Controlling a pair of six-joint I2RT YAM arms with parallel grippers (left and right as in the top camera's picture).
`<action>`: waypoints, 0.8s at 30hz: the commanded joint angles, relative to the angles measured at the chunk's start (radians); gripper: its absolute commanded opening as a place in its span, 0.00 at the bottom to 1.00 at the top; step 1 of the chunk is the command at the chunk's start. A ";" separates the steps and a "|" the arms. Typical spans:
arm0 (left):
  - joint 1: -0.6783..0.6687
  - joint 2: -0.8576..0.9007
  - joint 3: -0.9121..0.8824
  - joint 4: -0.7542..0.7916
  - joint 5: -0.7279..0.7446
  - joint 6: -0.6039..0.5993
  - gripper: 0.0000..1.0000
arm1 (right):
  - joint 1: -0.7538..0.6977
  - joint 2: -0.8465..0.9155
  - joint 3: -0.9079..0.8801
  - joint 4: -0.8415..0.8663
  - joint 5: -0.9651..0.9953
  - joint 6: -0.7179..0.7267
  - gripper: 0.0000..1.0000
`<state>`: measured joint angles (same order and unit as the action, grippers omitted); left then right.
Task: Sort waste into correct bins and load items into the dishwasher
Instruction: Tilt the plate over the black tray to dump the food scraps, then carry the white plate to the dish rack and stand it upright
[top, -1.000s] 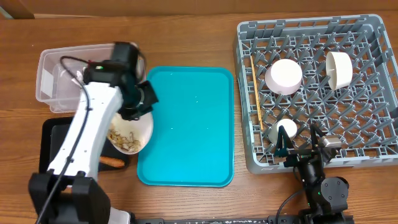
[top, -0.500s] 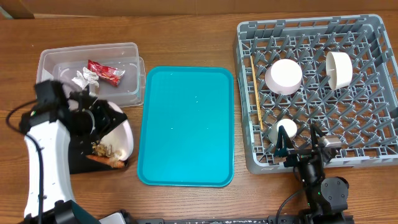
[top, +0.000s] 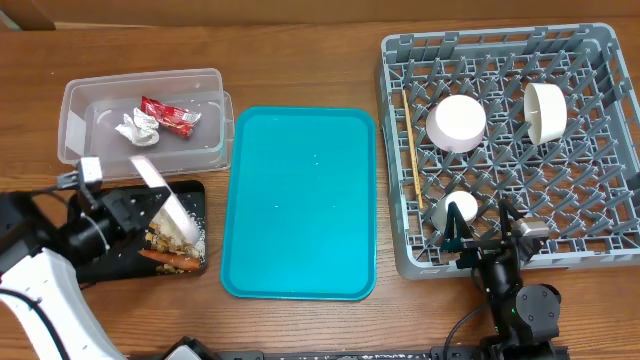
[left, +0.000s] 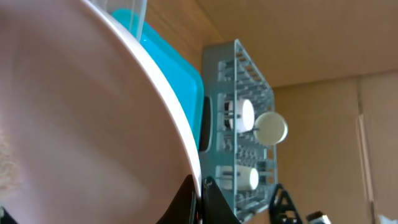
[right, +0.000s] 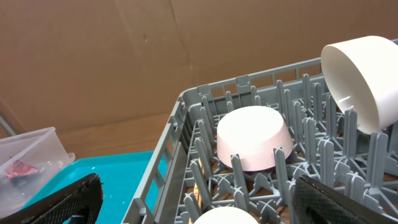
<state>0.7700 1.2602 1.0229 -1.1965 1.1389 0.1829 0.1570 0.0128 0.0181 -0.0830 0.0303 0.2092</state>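
My left gripper (top: 138, 208) is shut on the rim of the white plate (top: 166, 203). It holds the plate tipped steeply on edge over the black tray (top: 100, 262). Beige food scraps (top: 180, 238) and the orange stick (top: 170, 260) lie in that tray. The plate fills the left part of the left wrist view (left: 93, 106), with the fingers (left: 199, 200) pinching its rim. The clear tub (top: 80, 100) holds the red wrapper (top: 170, 115) and the paper ball (top: 134, 128). My right gripper (top: 485, 240) is open and empty at the grey dish rack's (top: 600, 215) front edge.
The rack holds two white bowls (top: 457, 122) (top: 546, 108), a small cup (top: 458, 208) and chopsticks (top: 411, 150). The teal tray (top: 300, 200) lies between the bins and the rack. The right wrist view shows its open jaws (right: 199, 211), a bowl (right: 255, 143) and the teal tray (right: 93, 174).
My left arm swung back to the lower left with the plate. The plate went from nearly flat to steeply tilted, and the scraps and orange stick now lie in the black tray.
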 joint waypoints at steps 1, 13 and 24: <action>0.062 -0.013 -0.007 -0.061 0.112 0.200 0.04 | -0.005 -0.010 -0.010 0.004 0.001 0.000 1.00; 0.179 -0.012 -0.008 -0.294 0.199 0.528 0.04 | -0.005 -0.010 -0.010 0.004 0.001 0.000 1.00; 0.070 -0.012 0.060 -0.114 0.220 0.342 0.04 | -0.005 -0.010 -0.010 0.003 0.001 0.000 1.00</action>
<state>0.8944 1.2602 1.0279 -1.3582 1.3167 0.6086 0.1570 0.0128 0.0181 -0.0830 0.0303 0.2096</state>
